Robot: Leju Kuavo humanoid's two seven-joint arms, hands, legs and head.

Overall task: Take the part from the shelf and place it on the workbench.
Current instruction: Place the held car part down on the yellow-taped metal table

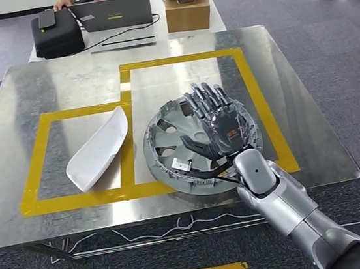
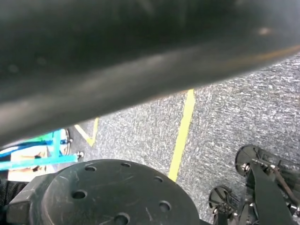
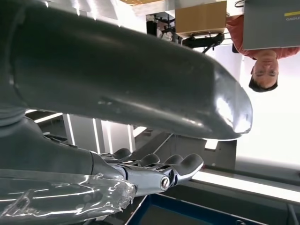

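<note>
On workbench, inside yellow tape frame, grey wheel-cover part lies flat; right hand directly above, fingers spread, seemingly released, contact unclear. Left hand state: cannot tell.

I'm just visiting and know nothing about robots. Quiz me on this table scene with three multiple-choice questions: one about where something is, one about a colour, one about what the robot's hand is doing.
1. Where does the grey wheel cover lie?
A. On the floor
B. On the metal table, in the larger taped frame
C. On the cardboard box

2. What colour is the tape marking the frames?
A. Blue
B. Red
C. Yellow

3. What is the right hand doing?
A. Lying over the wheel cover, fingers spread
B. Holding the white part
C. Gripping the box

Answers: 1 B, the cover sits inside the right-hand frame. 2 C, the strips are plainly yellow. 3 A, the hand is spread flat above the cover; whether it touches is unclear.
</note>
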